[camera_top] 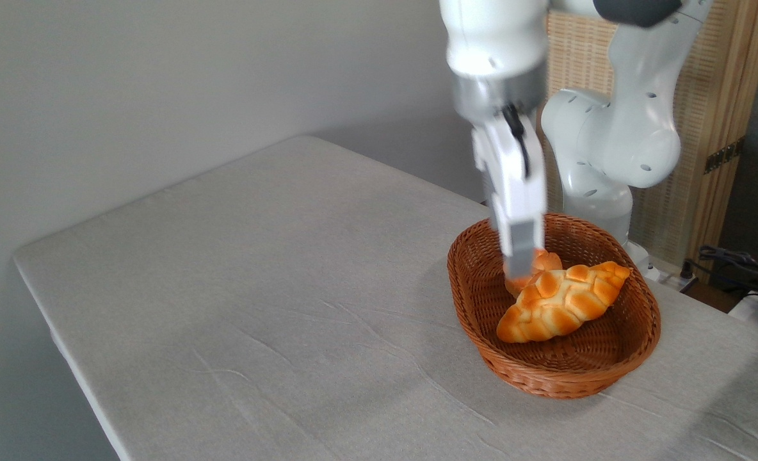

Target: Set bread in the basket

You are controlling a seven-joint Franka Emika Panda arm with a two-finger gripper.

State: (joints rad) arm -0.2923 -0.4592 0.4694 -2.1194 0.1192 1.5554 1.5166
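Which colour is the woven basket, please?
Reddish-brown; the basket shows clearly in the fixed camera view.

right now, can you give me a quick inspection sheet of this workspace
surface: table under a wrinkled light grey cloth.
job's things: bread lies inside the basket, which sits near the table's right end.
clutter: small bun in the basket behind the bread, partly hidden.
grippers: gripper reaches down into the basket at the bun; blurred, so open or shut cannot be told.
cables: black cable runs down the gripper body; loose cables behind the table at right.
surroundings: plain grey wall; wooden rattan screen behind the arm.
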